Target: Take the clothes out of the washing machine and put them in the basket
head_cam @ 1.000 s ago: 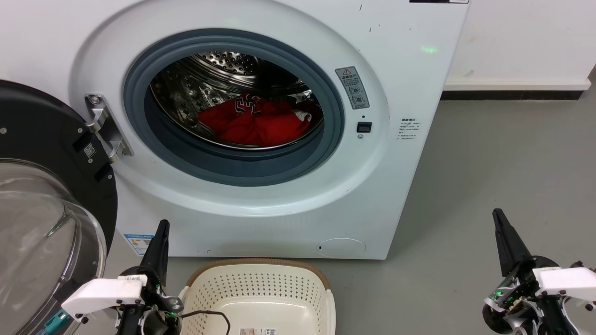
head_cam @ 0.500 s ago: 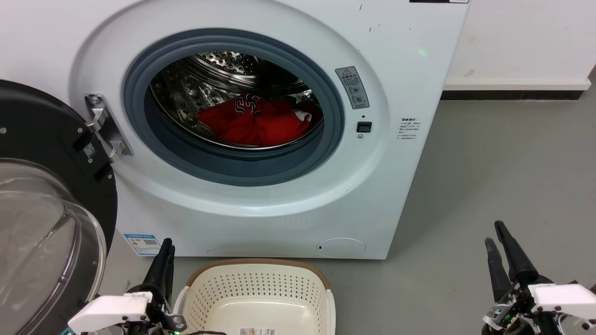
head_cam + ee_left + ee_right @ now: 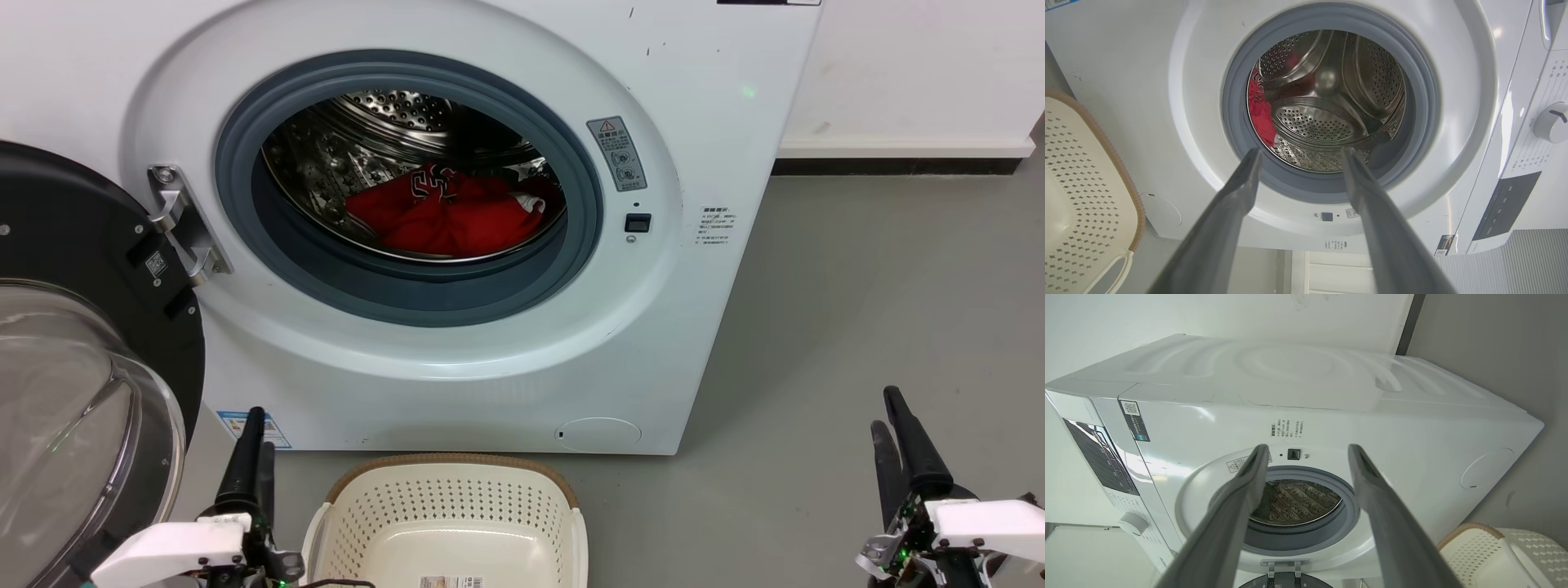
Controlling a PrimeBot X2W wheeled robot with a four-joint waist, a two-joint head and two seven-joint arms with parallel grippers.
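Observation:
The white washing machine (image 3: 702, 98) stands with its door swung open. Red clothes (image 3: 449, 214) with white trim lie in the bottom of its steel drum; from the left wrist a strip of the red clothes (image 3: 1259, 110) shows at the drum's left side. In front of the machine, on the floor, stands the cream basket (image 3: 449, 510) with a brown rim, holding no clothes. My left gripper (image 3: 255, 437) is open and holds nothing, low at the basket's left. At the lower right, over the floor, my right gripper (image 3: 886, 408) is open too, holding nothing.
The open round glass door (image 3: 73, 343) hangs at the left, close to my left arm. Grey floor (image 3: 882, 286) spreads to the right of the machine up to a white wall with a dark skirting.
Both grippers have opened and dropped lower in the head view. The left one has moved left, away from the basket. The clothes and basket have not moved.

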